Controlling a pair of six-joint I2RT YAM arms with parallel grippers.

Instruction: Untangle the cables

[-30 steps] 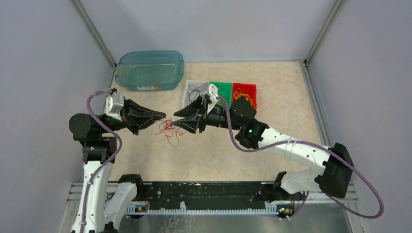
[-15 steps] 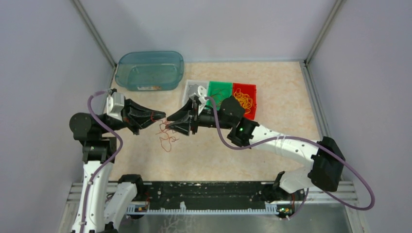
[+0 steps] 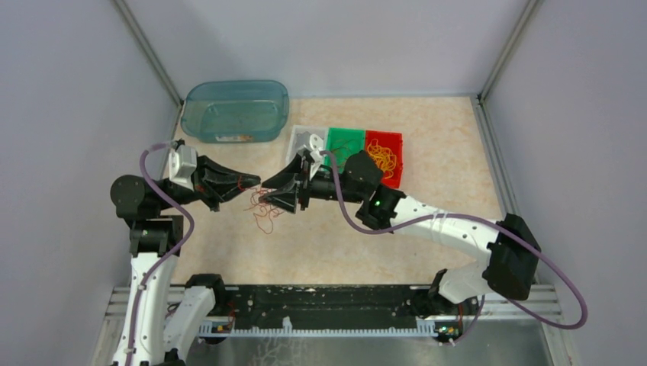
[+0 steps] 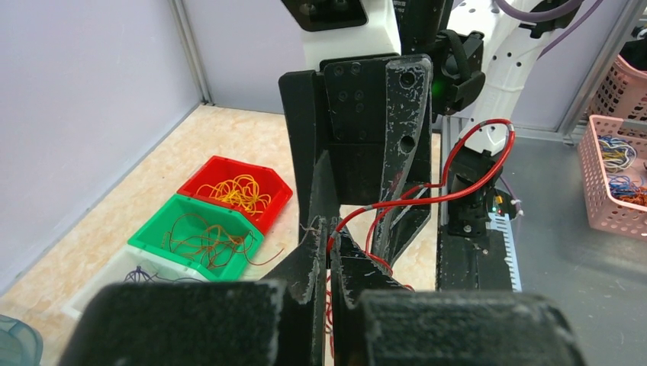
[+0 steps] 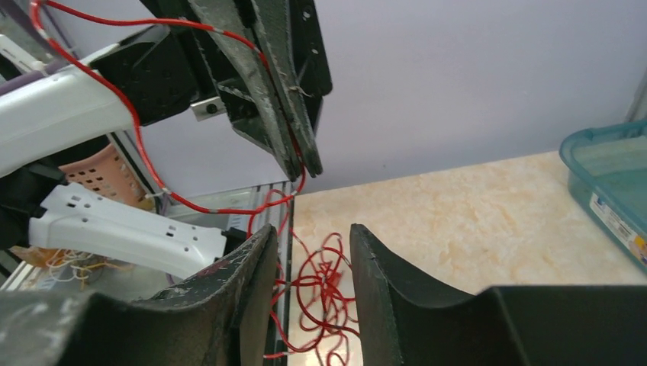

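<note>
Pinching a red cable (image 4: 427,198), the left gripper (image 3: 253,182) has its jaws pressed together, with the strand clamped right at the tips. From the pinch the cable arcs up in a loop in front of the right gripper (image 3: 272,191). The right gripper sits tip to tip with the left, both raised above the table (image 3: 427,229), nearly touching. Right jaws are narrow but clearly apart, with a gap showing in the right wrist view and nothing clamped in it. The red tangle (image 3: 263,213) hangs below the two sets of tips, its lower loops in the air above the table; through the right gap it shows as curly loops. I can't tell whether any strand touches the right fingers (image 5: 255,267). Behind the right arm, three bins stand in a row: a white bin (image 3: 299,137), a green bin (image 3: 347,139) with dark wires and a red bin (image 3: 395,141) with yellow cables (image 3: 384,158). A teal tub (image 3: 236,110) sits at far left.
</note>
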